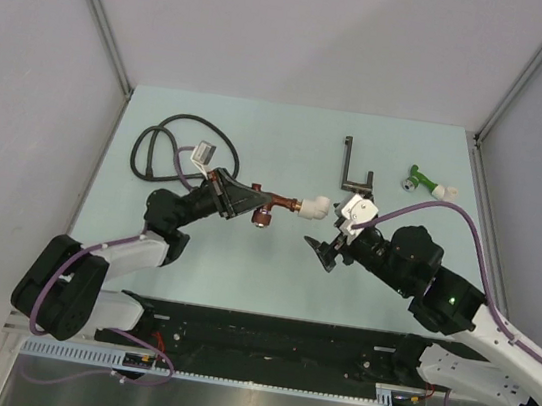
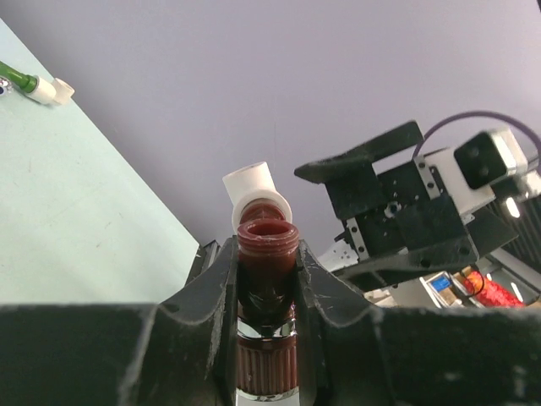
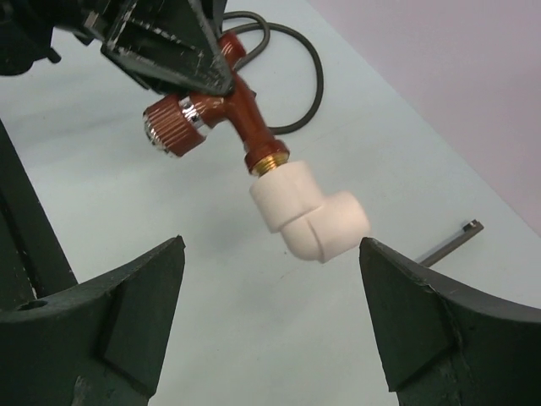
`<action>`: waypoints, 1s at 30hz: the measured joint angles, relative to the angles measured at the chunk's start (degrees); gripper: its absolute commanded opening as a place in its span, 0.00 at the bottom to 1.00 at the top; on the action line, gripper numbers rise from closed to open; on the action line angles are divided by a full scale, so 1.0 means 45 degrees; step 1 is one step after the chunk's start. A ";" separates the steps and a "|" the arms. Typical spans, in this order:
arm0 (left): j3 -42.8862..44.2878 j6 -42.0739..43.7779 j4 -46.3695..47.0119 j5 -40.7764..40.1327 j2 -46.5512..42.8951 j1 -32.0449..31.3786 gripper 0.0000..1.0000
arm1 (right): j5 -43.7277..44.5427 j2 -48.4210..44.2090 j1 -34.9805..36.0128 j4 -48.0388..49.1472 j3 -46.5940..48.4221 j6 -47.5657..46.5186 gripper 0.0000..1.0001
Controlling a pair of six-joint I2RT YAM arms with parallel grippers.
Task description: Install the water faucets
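My left gripper [image 1: 247, 200] is shut on the reddish-brown faucet [image 1: 279, 205] and holds it above the table, its white elbow fitting [image 1: 315, 207] pointing right. In the left wrist view the fingers [image 2: 215, 288] clamp the faucet body [image 2: 267, 245], with the elbow [image 2: 254, 193] beyond. My right gripper [image 1: 330, 242] is open, just right of the elbow. In the right wrist view the elbow [image 3: 308, 216] hangs just ahead of the open gripper [image 3: 270, 245], touching neither finger. The green faucet [image 1: 423, 182] with its white elbow lies on the table at the far right, also visible in the left wrist view [image 2: 34, 85].
A coiled black hose [image 1: 163, 142] lies at the far left. A black L-shaped bracket [image 1: 352, 169] lies behind the right gripper. The table is pale green with grey walls around it.
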 measured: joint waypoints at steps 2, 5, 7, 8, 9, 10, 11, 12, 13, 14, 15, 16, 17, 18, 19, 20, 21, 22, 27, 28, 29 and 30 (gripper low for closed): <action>0.0000 -0.0272 0.0000 -0.0015 0.0000 0.0189 0.00 | 0.0000 0.0000 0.0204 0.0053 -0.0141 -0.0374 0.88; 0.0000 -0.0675 0.0000 -0.0073 0.0000 0.0408 0.00 | 0.0000 0.0029 0.0340 0.0209 -0.0189 -0.0748 0.91; 0.0000 -0.0996 -0.0005 -0.0102 -0.0005 0.0525 0.00 | -0.0010 0.0087 0.0364 0.0345 -0.0189 -0.0952 0.91; 0.0000 -0.1156 -0.0005 -0.0102 -0.0015 0.0559 0.00 | -0.0063 0.0117 0.0364 0.0423 -0.0194 -0.1098 0.92; 0.0000 -0.1287 -0.0010 -0.0102 -0.0034 0.0593 0.00 | -0.0136 0.0146 0.0364 0.0559 -0.0219 -0.1248 0.92; 0.0000 -0.1443 -0.0015 -0.0107 -0.0068 0.0602 0.00 | -0.0185 0.0151 0.0364 0.0651 -0.0257 -0.1360 0.92; 0.0000 -0.1549 -0.0019 -0.0102 -0.0117 0.0617 0.00 | -0.0243 0.0141 0.0364 0.0821 -0.0330 -0.1520 0.92; 0.0000 -0.1685 -0.0019 -0.0097 -0.0194 0.0646 0.00 | -0.0301 0.0141 0.0364 0.0952 -0.0403 -0.1651 0.92; 0.0000 -0.1846 -0.0015 -0.0097 -0.0287 0.0695 0.00 | -0.0423 0.0117 0.0369 0.1171 -0.0539 -0.1826 0.93; 0.0000 -0.1991 -0.0015 -0.0092 -0.0413 0.0767 0.00 | -0.0515 0.0087 0.0369 0.1331 -0.0685 -0.2040 0.93; -0.0010 -0.2123 -0.0010 -0.0102 -0.0549 0.0855 0.00 | -0.0670 0.0063 0.0369 0.1486 -0.0821 -0.2234 0.93; -0.0039 -0.2278 0.0010 -0.0112 -0.0690 0.0976 0.00 | -0.0806 0.0039 0.0369 0.1681 -0.0967 -0.2458 0.93; -0.0097 -0.2429 0.0024 -0.0136 -0.0831 0.1103 0.00 | -0.0986 0.0034 0.0374 0.1836 -0.1098 -0.2696 0.93; -0.0175 -0.2535 0.0049 -0.0155 -0.0952 0.1224 0.00 | -0.1132 0.0034 0.0379 0.1967 -0.1205 -0.2958 0.93; -0.0253 -0.2657 0.0058 -0.0185 -0.1054 0.1321 0.00 | -0.1268 0.0049 0.0379 0.2064 -0.1273 -0.3181 0.93; -0.0316 -0.2783 0.0063 -0.0209 -0.1137 0.1413 0.00 | -0.1443 0.0073 0.0379 0.2181 -0.1326 -0.3458 0.94; -0.0350 -0.2875 0.0058 -0.0214 -0.1180 0.1472 0.00 | -0.1554 0.0102 0.0379 0.2268 -0.1336 -0.3653 0.94; -0.0359 -0.3007 0.0053 -0.0199 -0.1229 0.1530 0.00 | -0.1690 0.0151 0.0379 0.2395 -0.1336 -0.3944 0.95; -0.0379 -0.3487 0.0058 -0.0063 -0.1345 0.1817 0.01 | -0.2142 0.0335 0.0379 0.3084 -0.1336 -0.5168 0.95; -0.0452 -0.3541 0.0058 -0.0044 -0.1433 0.1923 0.00 | -0.2210 0.0359 0.0379 0.3211 -0.1336 -0.5377 0.95; -0.0520 -0.3565 0.0068 -0.0010 -0.1501 0.2025 0.00 | -0.2244 0.0379 0.0379 0.3317 -0.1336 -0.5547 0.96; -0.0597 -0.3619 0.0073 0.0034 -0.1583 0.2157 0.00 | -0.2302 0.0418 0.0374 0.3453 -0.1336 -0.5775 0.96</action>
